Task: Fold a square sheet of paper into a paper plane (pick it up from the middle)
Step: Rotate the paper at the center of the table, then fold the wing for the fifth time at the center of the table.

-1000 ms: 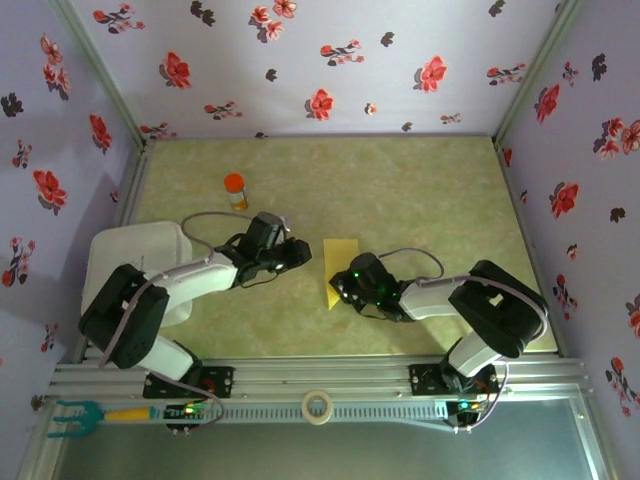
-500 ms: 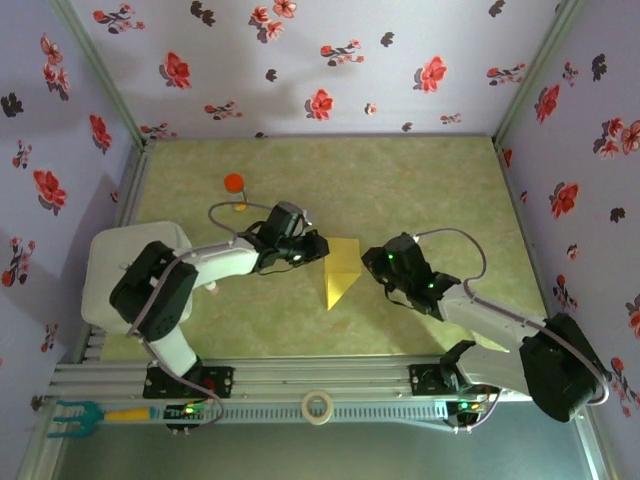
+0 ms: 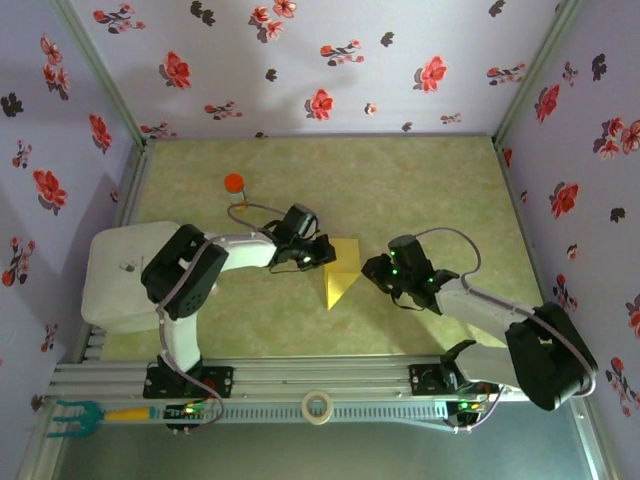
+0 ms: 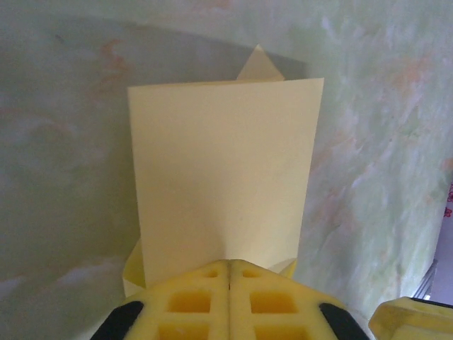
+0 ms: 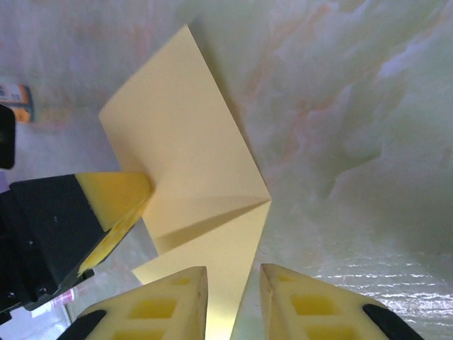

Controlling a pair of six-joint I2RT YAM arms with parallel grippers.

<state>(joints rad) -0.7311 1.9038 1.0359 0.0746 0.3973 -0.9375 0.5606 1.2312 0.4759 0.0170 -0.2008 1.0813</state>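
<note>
Right now my left fingers (image 4: 228, 283) are pressed flat together with no gap between the yellow pads. They have the edge of the square sheet of paper (image 4: 225, 177) nipped in the seam between them. From that wrist, the sheet shows as a plain pale yellow panel, nearly rectangular, smooth and unmarked. A small pointed corner peeks over its far edge, and slivers of a lower layer show on either side of my fingertips.

From above, the sheet (image 3: 340, 278) lies about the middle of the green marbled surface (image 3: 430, 180), between my two arms. It is no longer a flat square. It is broad at its far end and narrows to a point at its near end. My left fingers (image 3: 326, 257) are at its left edge and my right fingers (image 3: 372, 270) are just beside its right edge.

From the right wrist, the paper (image 5: 187, 163) shows a sharp crease running across it, with one layer folded over another. A narrow end of the lower layer reaches into the gap between my right fingers. Those fingers stand partly apart, and I cannot tell whether either pad touches the paper. They hold nothing.

The orange-capped bottle (image 3: 234, 184) stands well apart, far and to the left.
</note>
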